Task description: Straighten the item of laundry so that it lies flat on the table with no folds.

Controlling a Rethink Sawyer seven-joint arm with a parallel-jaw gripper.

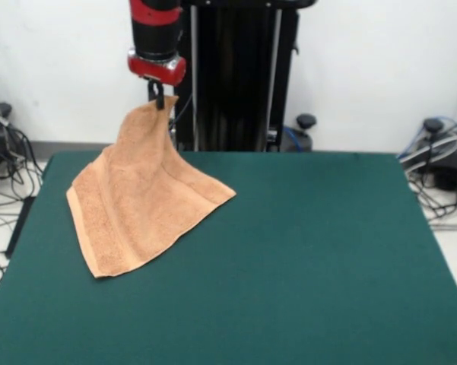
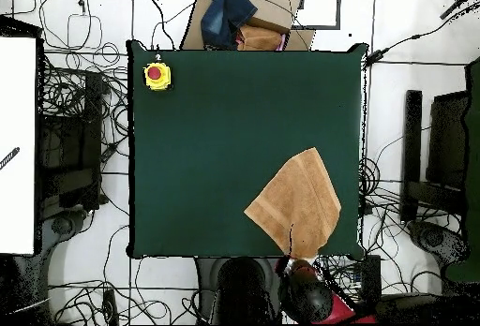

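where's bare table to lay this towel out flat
Most of the dark green cloth-topped table is bare: everything from the light orange-tan terry towel across to the opposite edge. The crowded part is the towel's corner, under the claw; a yellow box with a red button occupies one corner.

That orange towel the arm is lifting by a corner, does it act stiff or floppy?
Probably floppy: the towel hangs in a soft tent from the gripper, its lower part draped on the table. Likely light, since one pinched corner carries it. The looped cloth should grip, not slide.

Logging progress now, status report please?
Pincer shut on orange-tan terry towel, one corner lifted. Rest draped on green table, not flat. Yellow button box far off.
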